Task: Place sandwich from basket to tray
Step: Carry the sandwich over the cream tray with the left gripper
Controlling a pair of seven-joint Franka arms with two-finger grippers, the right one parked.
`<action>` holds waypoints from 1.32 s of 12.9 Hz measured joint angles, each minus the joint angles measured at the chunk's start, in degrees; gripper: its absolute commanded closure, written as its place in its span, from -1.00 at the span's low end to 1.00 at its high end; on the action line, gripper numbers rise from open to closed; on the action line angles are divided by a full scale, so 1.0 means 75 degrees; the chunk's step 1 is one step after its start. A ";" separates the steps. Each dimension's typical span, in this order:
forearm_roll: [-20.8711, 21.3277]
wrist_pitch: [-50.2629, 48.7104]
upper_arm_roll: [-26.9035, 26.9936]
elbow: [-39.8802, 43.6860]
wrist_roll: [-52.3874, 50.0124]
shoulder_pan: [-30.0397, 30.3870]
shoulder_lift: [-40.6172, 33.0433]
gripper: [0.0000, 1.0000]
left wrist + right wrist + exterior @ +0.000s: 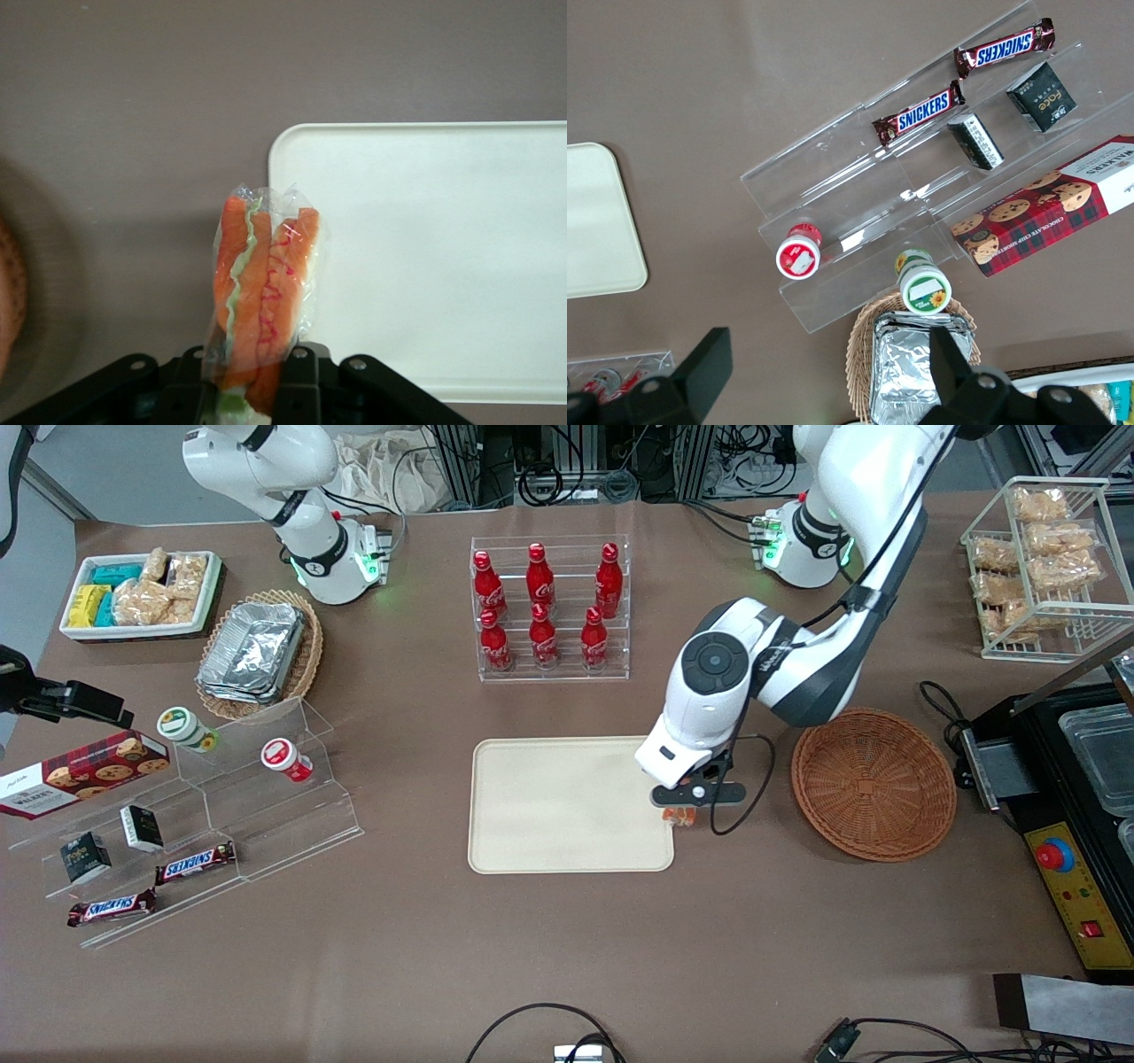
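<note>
My left gripper (pixel 680 808) hangs above the edge of the cream tray (pixel 549 806) that faces the basket, and it is shut on the sandwich (pixel 262 292). The wrapped wedge sticks out from between the black fingers (pixel 301 381), showing orange and green filling. In the front view only a small orange bit of the sandwich (pixel 680 816) shows under the hand. The tray (pixel 443 257) lies bare beside the sandwich in the left wrist view. The round reddish-brown basket (pixel 873 782) stands with nothing in it, toward the working arm's end of the table from the tray.
A clear rack of red cola bottles (pixel 545 607) stands farther from the front camera than the tray. An acrylic step shelf (pixel 221 815) with snacks, an oval wicker basket of foil trays (pixel 259 654) and a white snack bin (pixel 142 593) lie toward the parked arm's end. A black machine (pixel 1072 797) sits beside the round basket.
</note>
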 measured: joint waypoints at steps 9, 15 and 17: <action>0.0007 -0.0013 0.0000 0.0927 -0.0129 -0.0520 0.1302 0.53; 0.0362 -0.0014 0.0007 0.1187 -0.0217 -0.0760 0.1860 0.53; 0.0496 -0.0013 0.0007 0.1222 -0.0220 -0.0762 0.2000 0.52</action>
